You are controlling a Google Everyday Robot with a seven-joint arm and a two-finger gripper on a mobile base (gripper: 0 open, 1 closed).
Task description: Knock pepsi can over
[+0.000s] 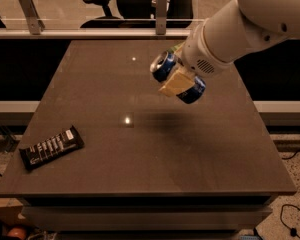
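Note:
The pepsi can (165, 66) is dark blue with a silver top. It is tilted far over, top pointing to the upper left, and held above the dark table (140, 184) right of its middle. My gripper (178, 83) comes in from the upper right on a white arm and is shut on the can. One tan finger pad (176, 85) lies across the can's body. The can's shadow falls on the table just below it.
A flat black candy bar (52, 147) with white lettering lies near the table's front left corner. A railing and an office chair (102, 4) stand behind the table's far edge. A sliver of green (177, 47) shows behind the arm.

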